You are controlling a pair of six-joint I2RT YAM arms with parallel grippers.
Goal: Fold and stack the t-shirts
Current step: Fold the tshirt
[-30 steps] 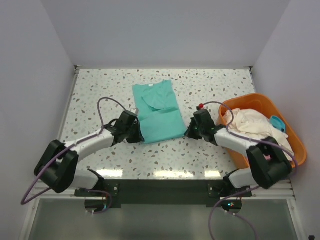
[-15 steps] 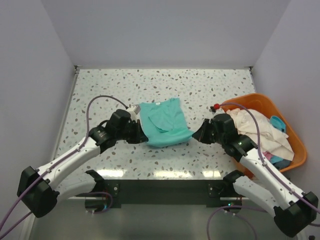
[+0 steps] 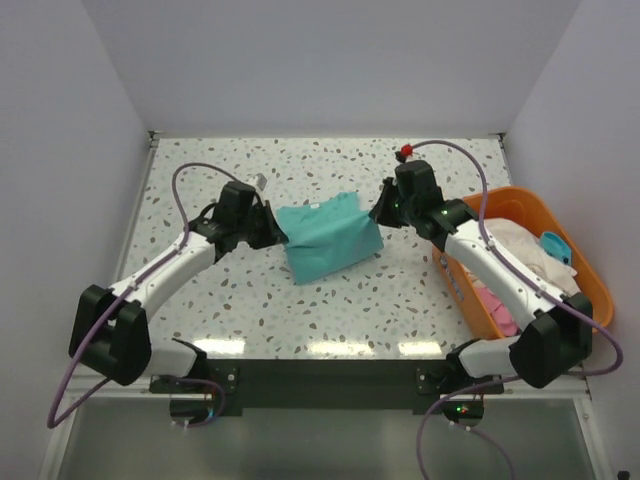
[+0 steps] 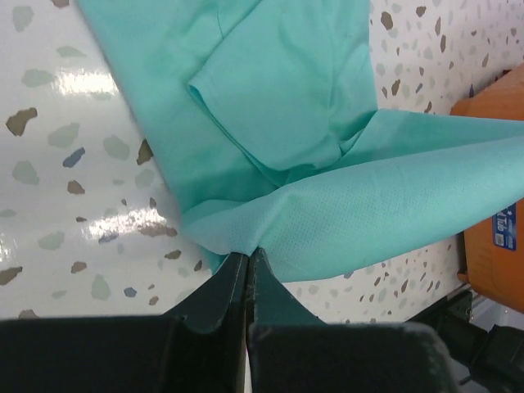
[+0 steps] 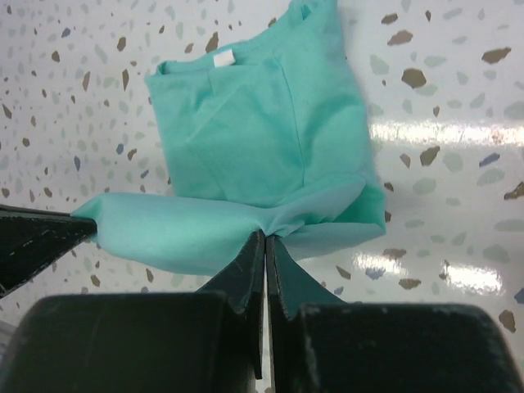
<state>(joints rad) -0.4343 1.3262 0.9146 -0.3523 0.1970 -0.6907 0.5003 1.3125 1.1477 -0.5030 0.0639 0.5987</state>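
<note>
Between the closed tips of our left gripper sits one corner of the hem of the teal t-shirt. Our right gripper pinches the other corner just as tightly, its jaws narrowed to the thickness of the cloth. From these two pinches the hem runs as a raised, taut band from left to right, with one arm at each end and the left nearer than the right.

Beyond and beneath that band lies the rest of the shirt, flat on the speckled table. Its long axis points away from our fingers toward the white collar tag.

We judge the fold about half made, since the lifted hem hangs over the body, short of the collar end. The coming move turns on both arms taking the hem evenly along that axis and lowering it together. Well off to our right, the orange basket holds the cream t-shirt and the pink t-shirt.
</note>
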